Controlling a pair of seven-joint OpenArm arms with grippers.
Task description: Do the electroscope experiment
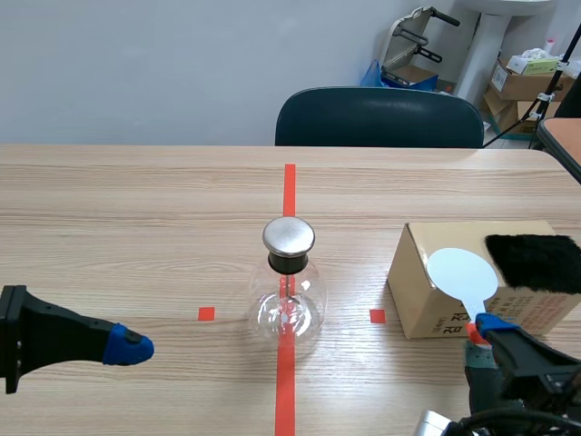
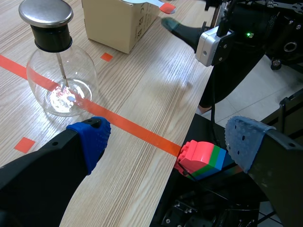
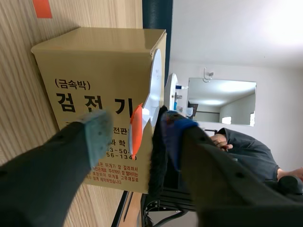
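Observation:
The electroscope, a round glass flask (image 1: pixel 289 304) with a metal cap and black stopper, stands on the red tape line at the table's middle; in the left wrist view the flask (image 2: pixel 59 75) is ahead of my gripper. A cardboard box (image 1: pixel 427 291) sits to its right. On the box lie a white disc paddle (image 1: pixel 461 272) with an orange handle (image 3: pixel 135 130) and a black fur cloth (image 1: pixel 536 262). My right gripper (image 1: pixel 486 331) is open at the box's near side, the orange handle between its fingers. My left gripper (image 1: pixel 132 347) hangs open and empty, low at the left.
A dark chair (image 1: pixel 379 118) stands behind the far table edge, with boxes and equipment beyond it. A red, green and blue toy block (image 2: pixel 203 158) sits just off the table's near edge. The right arm's body (image 2: pixel 246 33) is near the box.

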